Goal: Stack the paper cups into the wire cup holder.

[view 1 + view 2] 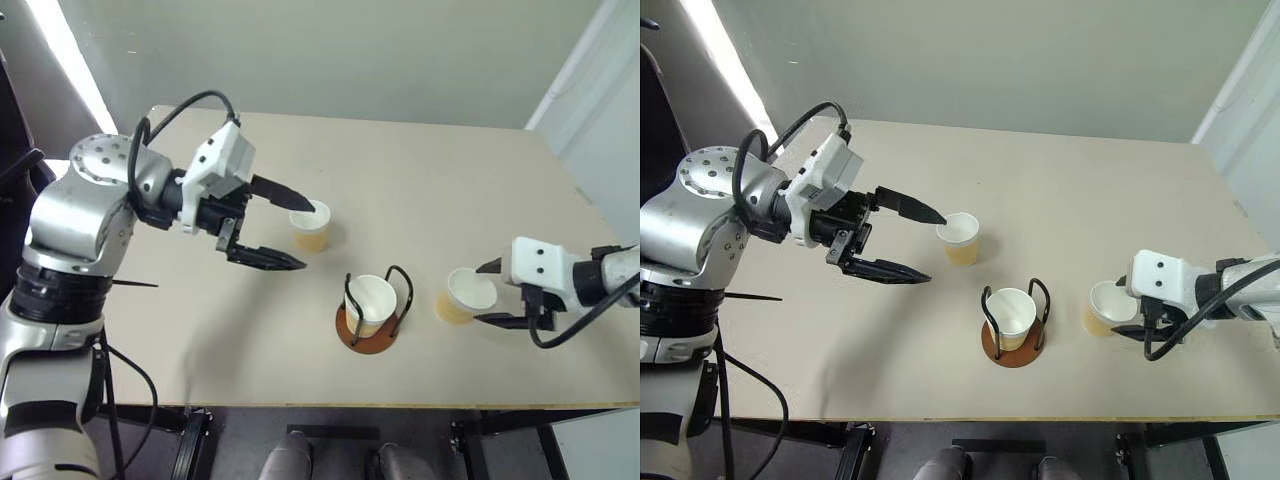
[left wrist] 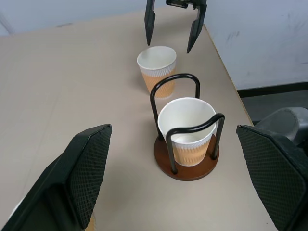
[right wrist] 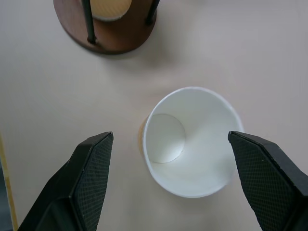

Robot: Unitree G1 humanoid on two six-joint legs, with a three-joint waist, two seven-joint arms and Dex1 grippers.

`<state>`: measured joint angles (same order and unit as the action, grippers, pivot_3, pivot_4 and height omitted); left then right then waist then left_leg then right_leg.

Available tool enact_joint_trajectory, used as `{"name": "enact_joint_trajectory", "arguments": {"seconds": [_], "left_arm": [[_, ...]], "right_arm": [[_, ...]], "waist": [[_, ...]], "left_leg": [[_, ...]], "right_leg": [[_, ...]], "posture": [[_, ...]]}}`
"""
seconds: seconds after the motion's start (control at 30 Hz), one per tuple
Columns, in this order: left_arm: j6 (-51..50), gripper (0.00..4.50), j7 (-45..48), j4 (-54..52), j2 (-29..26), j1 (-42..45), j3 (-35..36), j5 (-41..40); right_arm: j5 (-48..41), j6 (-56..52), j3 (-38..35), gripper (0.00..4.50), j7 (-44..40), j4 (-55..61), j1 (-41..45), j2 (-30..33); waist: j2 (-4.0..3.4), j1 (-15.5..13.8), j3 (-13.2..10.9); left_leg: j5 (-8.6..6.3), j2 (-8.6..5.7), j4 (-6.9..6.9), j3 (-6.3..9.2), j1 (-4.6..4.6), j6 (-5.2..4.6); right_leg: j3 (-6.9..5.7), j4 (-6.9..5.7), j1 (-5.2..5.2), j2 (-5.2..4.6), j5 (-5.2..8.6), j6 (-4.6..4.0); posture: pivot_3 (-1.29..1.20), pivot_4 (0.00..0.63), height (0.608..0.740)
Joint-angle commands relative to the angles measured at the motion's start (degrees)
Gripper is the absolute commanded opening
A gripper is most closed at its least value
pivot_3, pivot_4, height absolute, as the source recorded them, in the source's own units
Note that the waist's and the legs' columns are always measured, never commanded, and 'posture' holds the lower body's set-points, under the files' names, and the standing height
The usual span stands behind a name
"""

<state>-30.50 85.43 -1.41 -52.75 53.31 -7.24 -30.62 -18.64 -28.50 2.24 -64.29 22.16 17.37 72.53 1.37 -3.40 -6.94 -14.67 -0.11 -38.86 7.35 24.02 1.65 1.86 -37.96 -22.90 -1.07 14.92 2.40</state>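
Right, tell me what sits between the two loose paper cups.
The wire cup holder, with a third paper cup inside it, stands roughly between them, seen in both eye views.

This looks like a plain test room or lab set up for robot trials, not a home or shop. A bare, pale beige rectangular worktop (image 1: 420, 180) with a thin wooden edge stands on black metal legs, pushed close to an unadorned grey-white painted wall (image 1: 350, 50) at twelve o'clock. At three o'clock a white wall panel (image 1: 600, 110) meets a dark skirting strip. Black cables (image 1: 130, 390) hang loose at eight o'clock.
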Motion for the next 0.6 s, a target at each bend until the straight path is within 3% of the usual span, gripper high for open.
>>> {"name": "enact_joint_trajectory", "arguments": {"seconds": [0.03, 0.4, 0.5, 0.6], "left_arm": [[-0.2, 4.45, -0.6, -2.1, -0.8, 0.1, 2.3, 0.1], [-0.8, 4.45, -0.9, -2.6, -0.7, -0.2, 2.3, 0.5], [-0.8, 4.50, -0.9, -2.6, -0.8, -0.3, 2.3, 0.7], [-0.8, 4.50, -0.9, -2.7, -0.9, -0.3, 2.3, 0.8]], "right_arm": [[2.6, 1.9, 1.3, 3.91, -1.1, -1.3, 1.4, -0.7], [9.5, 4.9, 6.2, 3.91, -2.0, -5.5, 3.0, -5.0], [10.2, 5.4, 6.1, 3.32, -2.4, -5.9, 2.9, -5.4], [10.7, 5.7, 5.7, 2.30, -2.9, -6.2, 2.6, -5.5]], "waist": [[0.00, 0.0, 0.0], [0.00, 0.1, 0.0], [0.00, 0.1, 0.0], [0.00, 0.1, 0.0]], "left_leg": [[0.00, 0.00, 0.00, 0.00, 0.00, 0.00], [0.00, 0.00, 0.01, 0.00, 0.01, 0.00], [0.00, 0.00, 0.02, 0.00, 0.01, 0.00], [0.00, 0.00, 0.03, 0.00, 0.00, 0.00]], "right_leg": [[0.00, 0.00, 0.00, 0.00, 0.00, 0.00], [0.00, 0.02, 0.00, -0.01, -0.01, -0.01], [0.00, 0.02, 0.00, -0.01, -0.01, -0.02], [0.00, 0.02, 0.00, -0.02, -0.01, -0.02]], "posture": [[0.00, 0.150, 0.740], [0.00, 0.150, 0.740], [0.00, 0.150, 0.740], [0.00, 0.150, 0.740]]}}
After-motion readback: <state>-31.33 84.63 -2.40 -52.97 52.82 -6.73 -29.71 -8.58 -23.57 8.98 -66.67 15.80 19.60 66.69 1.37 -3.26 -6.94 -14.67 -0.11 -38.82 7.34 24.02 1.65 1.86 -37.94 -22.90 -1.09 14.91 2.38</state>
